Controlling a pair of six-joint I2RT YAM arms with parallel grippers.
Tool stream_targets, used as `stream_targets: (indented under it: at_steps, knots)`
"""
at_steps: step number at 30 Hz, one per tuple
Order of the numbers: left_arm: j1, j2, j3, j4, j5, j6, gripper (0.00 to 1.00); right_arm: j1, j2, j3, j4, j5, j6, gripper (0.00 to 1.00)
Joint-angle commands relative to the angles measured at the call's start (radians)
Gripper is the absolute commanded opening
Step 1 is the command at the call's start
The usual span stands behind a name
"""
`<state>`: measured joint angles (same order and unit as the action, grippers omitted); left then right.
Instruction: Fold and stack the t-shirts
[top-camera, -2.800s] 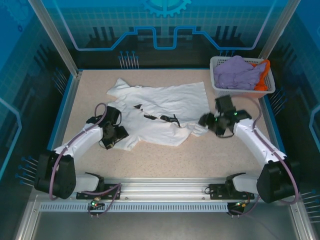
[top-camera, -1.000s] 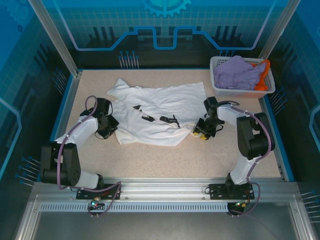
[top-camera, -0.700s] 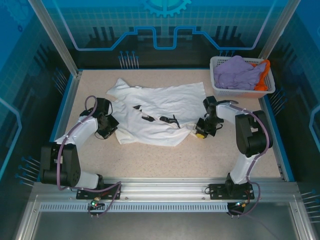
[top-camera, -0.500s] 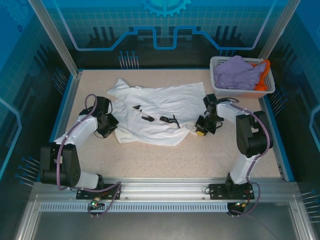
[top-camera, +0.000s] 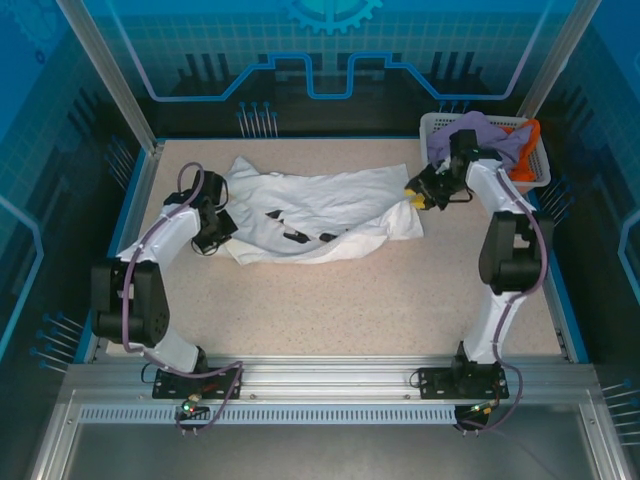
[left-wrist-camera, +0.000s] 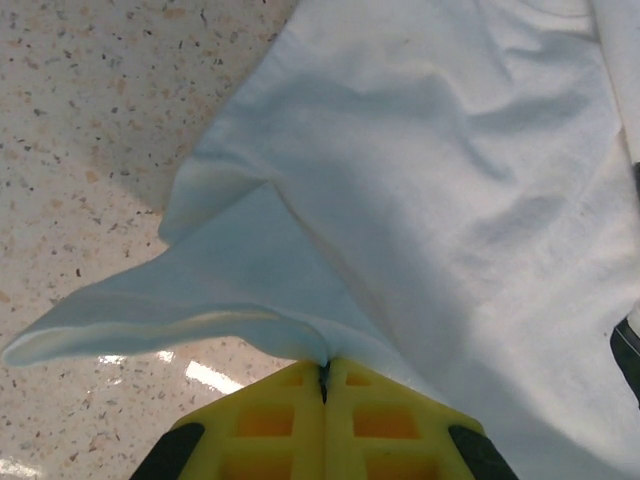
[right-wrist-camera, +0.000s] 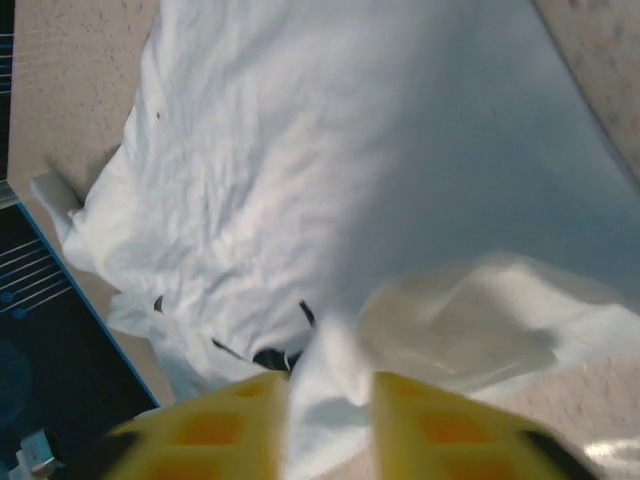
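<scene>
The left tool (top-camera: 206, 228) is pinching the left edge of the white t-shirt (top-camera: 320, 205), its jaws closed tight on a fold of cloth. The right tool (top-camera: 420, 192) is letting go of the shirt's right side, with its fingers opening, just beside the basket (top-camera: 440, 118). The shirt is lying crumpled across the far part of the worktop (top-camera: 350, 300). The lavender t-shirt (top-camera: 490, 135) and the orange t-shirt (top-camera: 528, 132) are sitting in the basket.
</scene>
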<state>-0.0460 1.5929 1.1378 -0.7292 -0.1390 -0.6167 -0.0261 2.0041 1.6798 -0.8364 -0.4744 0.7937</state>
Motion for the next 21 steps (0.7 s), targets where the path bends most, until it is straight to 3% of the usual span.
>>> stream_targets:
  at_steps: [1,3,4,9,13,21]
  knots:
    - [-0.02,0.031,0.041,-0.037,-0.009,0.031,0.0,0.008,0.077,0.084,-0.124,0.059,0.004,0.51]
    - [-0.034,0.04,0.048,-0.04,-0.009,0.032,0.0,0.006,0.033,0.036,-0.103,0.109,0.005,0.64]
    - [-0.041,0.043,0.05,-0.041,-0.01,0.033,0.0,0.003,-0.003,-0.011,-0.077,0.119,0.005,0.65]
    - [-0.054,0.047,0.037,-0.035,-0.001,0.027,0.0,0.002,-0.183,-0.267,0.031,0.118,-0.045,0.54]
    - [-0.058,0.051,0.039,-0.035,0.004,0.037,0.0,-0.002,-0.189,-0.359,0.065,0.097,-0.045,0.41]
    - [-0.064,0.047,0.04,-0.033,0.022,0.041,0.0,0.048,-0.02,-0.241,0.09,0.113,-0.014,0.4]
